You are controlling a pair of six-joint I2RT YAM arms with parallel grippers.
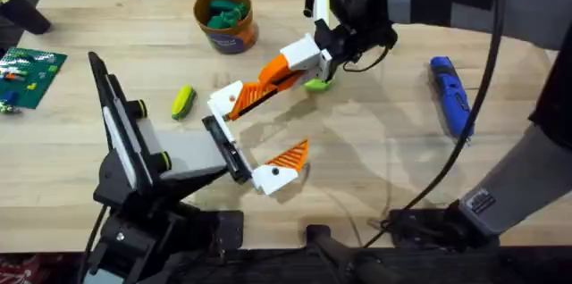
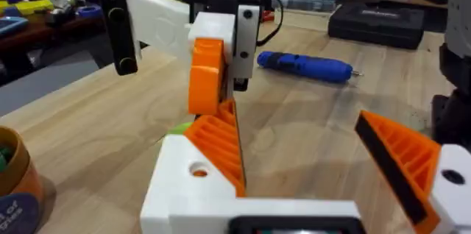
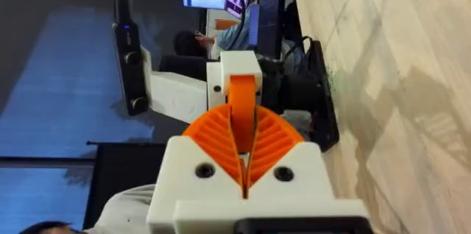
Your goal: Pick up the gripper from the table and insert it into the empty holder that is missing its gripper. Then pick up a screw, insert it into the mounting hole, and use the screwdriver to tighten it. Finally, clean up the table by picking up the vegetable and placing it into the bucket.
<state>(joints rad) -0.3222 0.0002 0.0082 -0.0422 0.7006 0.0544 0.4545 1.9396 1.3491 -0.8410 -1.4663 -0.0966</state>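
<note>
The right end effector [image 3: 244, 132] is clenched on the gripper [image 3: 243, 105], whose far end meets the holder [image 1: 223, 98] above the counter [image 1: 384, 168]. I'd keep the wedge in line with the bracket, press it fully home, and let go only once it's seated.

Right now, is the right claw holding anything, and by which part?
Yes: the right claw is shut on the small orange ribbed plastic wedge, pinching its narrow tip. The wedge's wide end sits at the white plastic holder.
</note>
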